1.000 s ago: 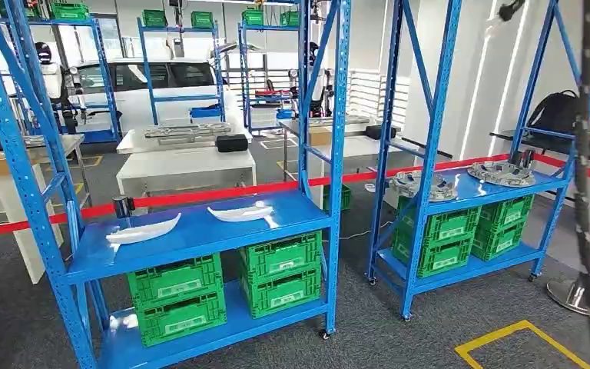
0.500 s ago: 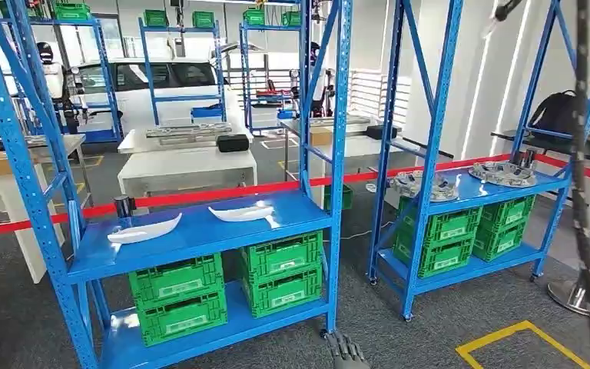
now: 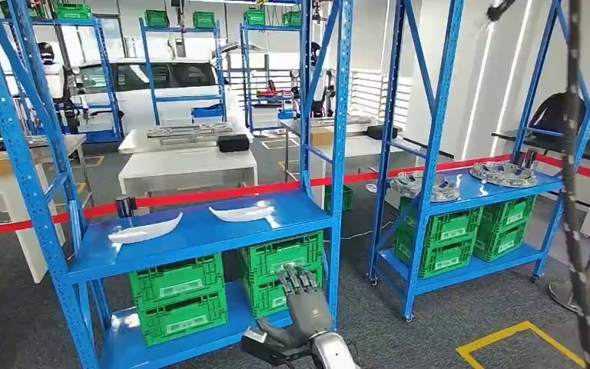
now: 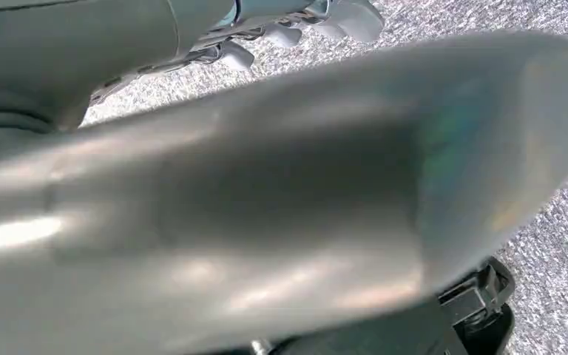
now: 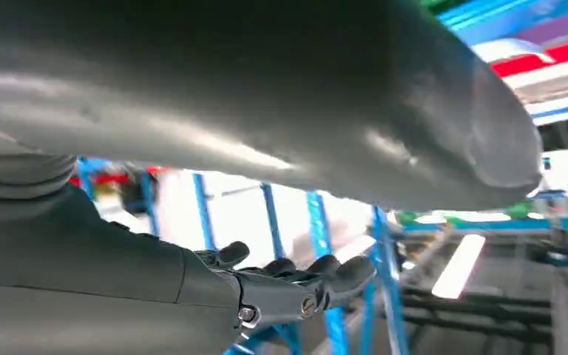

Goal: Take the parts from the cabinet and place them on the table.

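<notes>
Rising at the head view's lower edge, right robot hand (image 3: 301, 304), fingers apart, holding nothing, in front of the green crates (image 3: 280, 273) under the blue shelf (image 3: 200, 234). Lying on that shelf, two white parts (image 3: 144, 230), well apart from the robot hand. Left robot hand (image 4: 296, 22): grip impossible to tell.
</notes>
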You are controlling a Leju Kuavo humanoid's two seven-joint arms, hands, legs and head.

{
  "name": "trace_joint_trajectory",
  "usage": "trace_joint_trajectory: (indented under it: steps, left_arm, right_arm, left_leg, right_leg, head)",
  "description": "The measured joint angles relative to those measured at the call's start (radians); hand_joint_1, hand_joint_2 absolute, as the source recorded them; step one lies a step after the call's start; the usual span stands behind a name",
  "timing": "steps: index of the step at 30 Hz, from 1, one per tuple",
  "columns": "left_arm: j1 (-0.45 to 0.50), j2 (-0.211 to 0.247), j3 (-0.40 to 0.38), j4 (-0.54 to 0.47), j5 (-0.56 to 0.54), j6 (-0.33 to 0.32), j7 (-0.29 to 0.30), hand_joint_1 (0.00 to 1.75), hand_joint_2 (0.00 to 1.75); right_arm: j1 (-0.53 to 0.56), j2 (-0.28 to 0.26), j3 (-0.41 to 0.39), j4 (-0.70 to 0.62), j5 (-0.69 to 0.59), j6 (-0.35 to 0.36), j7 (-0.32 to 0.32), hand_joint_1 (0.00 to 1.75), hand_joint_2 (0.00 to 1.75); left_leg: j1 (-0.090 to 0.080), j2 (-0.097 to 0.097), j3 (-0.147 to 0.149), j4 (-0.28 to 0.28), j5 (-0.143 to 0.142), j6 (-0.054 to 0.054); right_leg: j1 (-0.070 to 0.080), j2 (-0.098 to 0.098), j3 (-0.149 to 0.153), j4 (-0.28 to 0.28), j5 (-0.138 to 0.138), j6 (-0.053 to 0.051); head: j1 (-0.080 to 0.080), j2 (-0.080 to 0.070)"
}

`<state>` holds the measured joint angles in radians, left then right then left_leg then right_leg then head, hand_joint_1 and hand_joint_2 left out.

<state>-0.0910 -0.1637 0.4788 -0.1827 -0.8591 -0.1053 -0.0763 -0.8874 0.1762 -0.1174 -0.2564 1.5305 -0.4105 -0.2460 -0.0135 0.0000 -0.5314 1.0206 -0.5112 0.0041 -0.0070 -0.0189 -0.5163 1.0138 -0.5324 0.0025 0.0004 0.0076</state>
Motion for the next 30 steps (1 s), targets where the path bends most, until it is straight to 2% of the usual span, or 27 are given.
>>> trace_joint_trajectory:
  steps: [4, 9, 12, 19, 30]
  left_arm:
    - [0.0, 0.0, 0.002, 0.0, -0.002, 0.0, -0.007, 0.0, 0.0]
    - [-0.001, 0.0, 0.004, 0.0, -0.009, 0.0, -0.011, 0.0, 0.0]
    - [-0.003, -0.001, 0.004, 0.0, -0.012, -0.006, -0.009, 0.0, 0.0]
    - [-0.009, -0.004, 0.004, 0.0, -0.014, -0.015, -0.008, 0.0, 0.0]
    - [-0.009, -0.003, 0.019, 0.0, 0.003, -0.015, 0.001, 0.0, 0.0]
  right_arm:
    - [-0.022, -0.004, 0.232, 0.0, 0.0, 0.009, 0.1, 0.0, 0.0]
    - [-0.06, -0.006, 0.474, 0.0, 0.0, 0.065, 0.166, 0.0, 0.0]
    - [-0.065, -0.016, 0.574, 0.0, -0.004, 0.075, 0.174, 0.0, 0.0]
    - [-0.064, -0.041, 0.63, 0.0, -0.012, 0.059, 0.166, 0.0, 0.0]
    - [-0.06, -0.043, 0.633, 0.0, -0.02, 0.061, 0.162, 0.0, 0.0]
  left_leg:
    - [0.0, 0.002, 0.0, 0.0, 0.0, 0.0]
    - [0.0, 0.001, 0.0, 0.0, 0.0, 0.0]
    - [0.0, 0.001, 0.0, 0.0, 0.0, 0.0]
    - [0.0, 0.001, 0.0, 0.001, 0.0, 0.0]
    - [0.0, 0.001, -0.001, 0.001, 0.001, 0.0]
  right_leg:
    - [0.0, 0.002, -0.001, 0.0, 0.001, 0.0]
    - [0.0, 0.001, -0.001, 0.0, 0.001, 0.0]
    - [0.0, 0.001, -0.001, 0.0, 0.001, 0.0]
    - [0.0, 0.001, -0.001, 0.0, 0.001, 0.0]
    - [0.0, 0.001, -0.001, 0.0, 0.001, 0.0]
  head:
    - [0.0, 0.0]
    - [0.0, 0.0]
    - [0.0, 0.0]
    - [0.0, 0.0]
    - [0.0, 0.0]
